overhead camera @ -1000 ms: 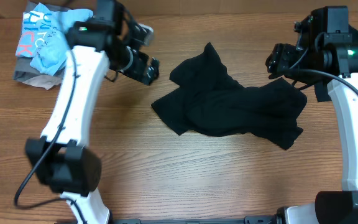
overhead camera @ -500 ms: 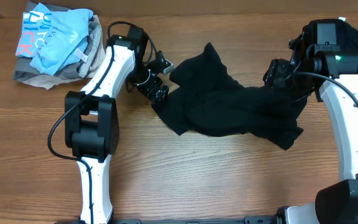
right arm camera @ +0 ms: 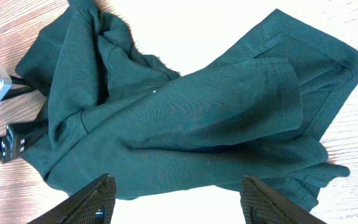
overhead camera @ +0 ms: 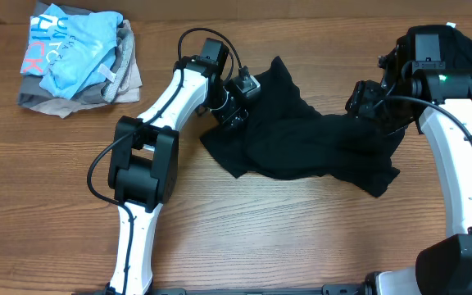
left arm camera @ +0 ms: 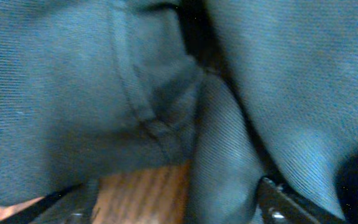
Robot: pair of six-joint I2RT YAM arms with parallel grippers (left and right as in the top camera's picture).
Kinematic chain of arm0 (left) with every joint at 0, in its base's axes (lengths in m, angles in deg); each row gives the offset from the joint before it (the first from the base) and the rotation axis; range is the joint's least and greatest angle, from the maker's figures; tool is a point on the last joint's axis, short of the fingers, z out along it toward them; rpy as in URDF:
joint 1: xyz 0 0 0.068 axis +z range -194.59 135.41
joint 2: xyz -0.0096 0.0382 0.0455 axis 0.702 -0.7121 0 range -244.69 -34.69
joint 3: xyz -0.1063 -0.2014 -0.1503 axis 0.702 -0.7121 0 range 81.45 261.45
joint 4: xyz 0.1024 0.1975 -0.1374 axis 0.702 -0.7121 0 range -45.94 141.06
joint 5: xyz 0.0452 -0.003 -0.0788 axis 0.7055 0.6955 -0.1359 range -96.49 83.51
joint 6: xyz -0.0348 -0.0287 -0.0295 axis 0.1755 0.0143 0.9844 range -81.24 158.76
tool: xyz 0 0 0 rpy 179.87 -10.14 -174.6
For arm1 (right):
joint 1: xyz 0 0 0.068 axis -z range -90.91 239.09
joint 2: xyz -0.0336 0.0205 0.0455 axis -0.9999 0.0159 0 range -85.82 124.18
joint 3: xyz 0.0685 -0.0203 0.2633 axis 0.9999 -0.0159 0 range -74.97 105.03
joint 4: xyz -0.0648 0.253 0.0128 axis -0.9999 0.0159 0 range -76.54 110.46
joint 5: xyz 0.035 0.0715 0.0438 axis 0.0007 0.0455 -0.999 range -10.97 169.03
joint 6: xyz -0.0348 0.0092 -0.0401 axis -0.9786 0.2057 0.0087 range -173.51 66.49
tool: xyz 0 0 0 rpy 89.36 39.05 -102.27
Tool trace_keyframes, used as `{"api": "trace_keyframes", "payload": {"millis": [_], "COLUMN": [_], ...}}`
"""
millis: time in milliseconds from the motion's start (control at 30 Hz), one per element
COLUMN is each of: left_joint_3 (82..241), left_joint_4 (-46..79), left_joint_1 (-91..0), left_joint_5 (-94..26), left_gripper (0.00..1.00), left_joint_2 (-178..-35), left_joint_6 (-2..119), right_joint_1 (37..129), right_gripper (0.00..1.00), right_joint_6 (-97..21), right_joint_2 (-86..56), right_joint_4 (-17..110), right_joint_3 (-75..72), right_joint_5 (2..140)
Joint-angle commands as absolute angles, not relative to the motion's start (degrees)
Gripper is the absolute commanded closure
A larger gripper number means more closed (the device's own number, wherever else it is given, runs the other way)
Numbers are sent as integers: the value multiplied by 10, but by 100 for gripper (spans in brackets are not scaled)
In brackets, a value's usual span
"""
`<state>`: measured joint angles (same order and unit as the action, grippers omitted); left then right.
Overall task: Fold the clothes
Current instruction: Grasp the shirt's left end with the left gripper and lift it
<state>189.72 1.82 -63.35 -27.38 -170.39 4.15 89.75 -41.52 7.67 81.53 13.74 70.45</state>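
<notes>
- Upper left of the overhead frame: a pile of laundry (overhead camera: pixel 76 57) with a light blue printed top (overhead camera: pixel 68 45) on some gray pieces, well apart from everything else.
- The left gripper (overhead camera: pixel 238 105) sits just left of center, nose down on the upper left edge of the black shirt (overhead camera: pixel 301 139).
- In the left wrist view its fingers (left arm camera: pixel 278 202) are spread at the bottom corners. A seamed fold of the shirt and a bit of wooden table (overhead camera: pixel 244 229) show between them, so the jaws are released, not pinching anything.
- The shirt itself lies crumpled mid-table, running from upper center toward the right.
- The right gripper (overhead camera: pixel 365 100) hangs over the shirt's upper right edge. In the right wrist view both fingers (right arm camera: pixel 98 199) are wide apart, clear above the cloth and holding nothing.
</notes>
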Motion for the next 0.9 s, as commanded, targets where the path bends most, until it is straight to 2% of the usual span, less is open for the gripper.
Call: {"api": "trace_keyframes", "payload": {"millis": [0,33,67,100,133,167,333,500,700,867], "left_joint_3": [1897,1897,1897,1897,1897,1899,1925,2053,2175,2187], "left_joint_4": [27,29,31,34,35,35,6,-107,-218,-248], "left_joint_1": [-641,-644,-646,-648,-649,-650,-644,-603,-581,-581], "left_joint_5": [-275,-275,-275,-275,-275,-275,-273,-255,-204,-147], "left_gripper": [34,39,51,75,91,96,96,96,96,96], "left_joint_2": [-1738,-1740,-1740,-1740,-1740,-1740,-1725,-1672,-1598,-1527], "left_joint_6": [72,78,83,95,101,107,152,228,236,248], "right_joint_1": [899,899,899,899,899,899,899,899,899,899], "right_gripper": [36,36,38,39,40,42,44,44,44,44], "right_joint_6": [-413,-413,-412,-412,-412,-412,-410,-410,-410,-411], "right_joint_2": [78,78,78,78,78,78,78,78,78,78], "right_joint_4": [808,807,807,807,808,808,812,812,809,794], "right_joint_3": [135,135,135,135,135,135,135,135,133,98], "right_joint_5": [704,704,704,705,705,705,704,704,704,680]}}
